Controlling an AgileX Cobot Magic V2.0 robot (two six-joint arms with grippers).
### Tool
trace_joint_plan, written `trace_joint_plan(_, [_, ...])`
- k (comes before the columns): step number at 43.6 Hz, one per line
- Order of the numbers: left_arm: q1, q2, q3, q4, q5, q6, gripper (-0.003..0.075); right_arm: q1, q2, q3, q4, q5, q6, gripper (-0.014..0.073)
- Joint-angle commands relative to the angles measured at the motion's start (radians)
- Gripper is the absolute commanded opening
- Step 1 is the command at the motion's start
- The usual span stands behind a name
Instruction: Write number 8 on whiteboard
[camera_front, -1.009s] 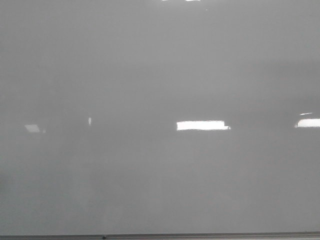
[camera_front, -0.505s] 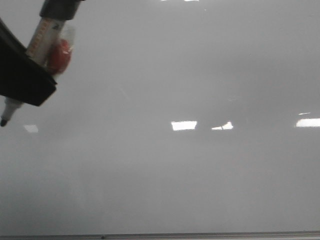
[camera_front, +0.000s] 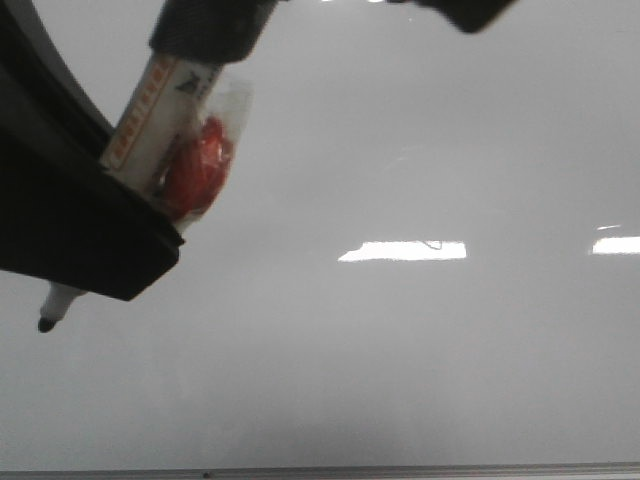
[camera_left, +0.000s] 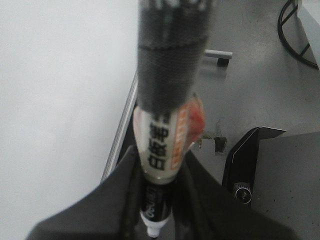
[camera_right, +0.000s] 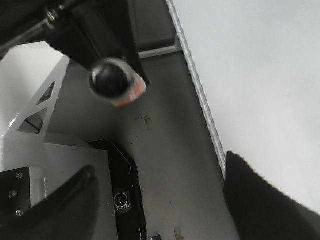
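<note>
The whiteboard (camera_front: 420, 350) fills the front view, glossy pale grey with bright light reflections. No number 8 or any drawn line shows on it. My left gripper (camera_left: 157, 220) is shut on a marker (camera_left: 160, 145) with a white label, a red patch and a dark wrapped upper end. In the front view the marker (camera_front: 160, 110) slants down to the left, its black tip (camera_front: 47, 322) before the board; I cannot tell if it touches. My right gripper (camera_right: 160, 210) is open and empty, beside the whiteboard (camera_right: 260, 65). The marker's end (camera_right: 112, 80) shows there too.
The board's thin metal bottom edge (camera_front: 320, 470) runs along the bottom of the front view. Below lie grey floor, a black camera mount (camera_right: 121, 200) and a white frame bracket (camera_right: 35, 115). A dark part (camera_front: 470, 12) pokes in at the top.
My left gripper with the marker came in from the upper left and has moved right and down, larger in view. A dark part has appeared at the top.
</note>
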Motion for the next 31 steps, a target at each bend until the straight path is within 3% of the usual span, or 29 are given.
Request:
trace_joint_plan(1, [-0.006,-0.018,-0.033,-0.002,-0.060,0.001,-0.0021,0.046,0.044,-0.086,0.042,-0.034,-0.023,0.0546])
trace_joint_plan(11, [-0.006,-0.018,-0.033,0.000,-0.064,0.001,-0.0021,0.083,0.153,-0.147,0.040,-0.005,-0.034,0.0511])
trace_joint_plan(31, [-0.006,-0.018,-0.033,0.001,-0.108,0.001,-0.0020,0.083,0.193,-0.150,0.043,-0.004,-0.034,0.0128])
